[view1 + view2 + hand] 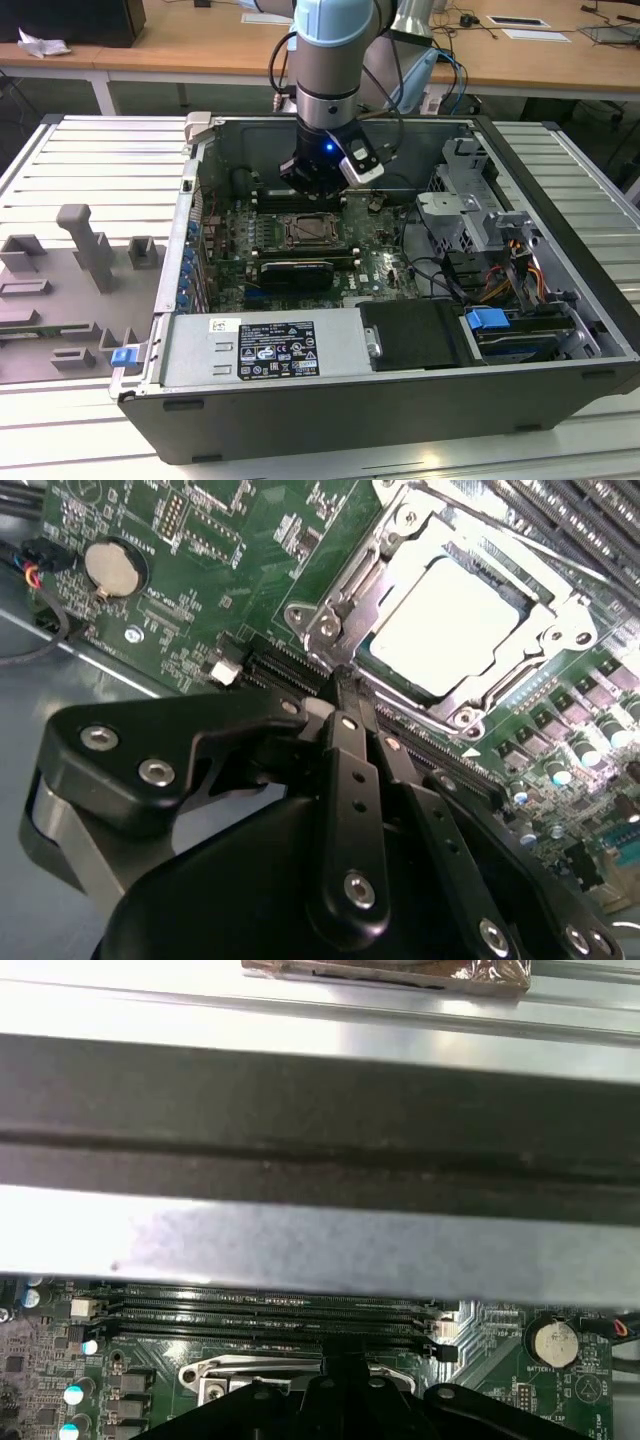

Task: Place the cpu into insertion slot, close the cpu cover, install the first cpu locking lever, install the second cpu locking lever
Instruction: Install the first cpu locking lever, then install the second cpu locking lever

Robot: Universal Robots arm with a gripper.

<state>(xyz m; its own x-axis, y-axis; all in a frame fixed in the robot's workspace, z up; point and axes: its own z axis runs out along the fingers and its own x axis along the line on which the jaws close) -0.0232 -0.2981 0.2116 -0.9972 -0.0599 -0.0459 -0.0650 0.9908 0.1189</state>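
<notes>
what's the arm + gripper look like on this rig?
Arm: grey cylindrical links with light blue joint caps, black cables looping alongside, a blue light near the wrist. Gripper: matte black linkage fingers with silver screw heads, in the second wrist view.

A grey fixture plate (70, 290) lies at the exterior view's left of the open case (560, 250); a coin battery (110, 567) sits on the green motherboard (210, 600), near memory slots (270, 1315)

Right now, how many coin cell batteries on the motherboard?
1. The silver coin cell sits in its round holder on the green motherboard, seen in both wrist views. The arm covers part of the board, so another may be hidden.
</notes>
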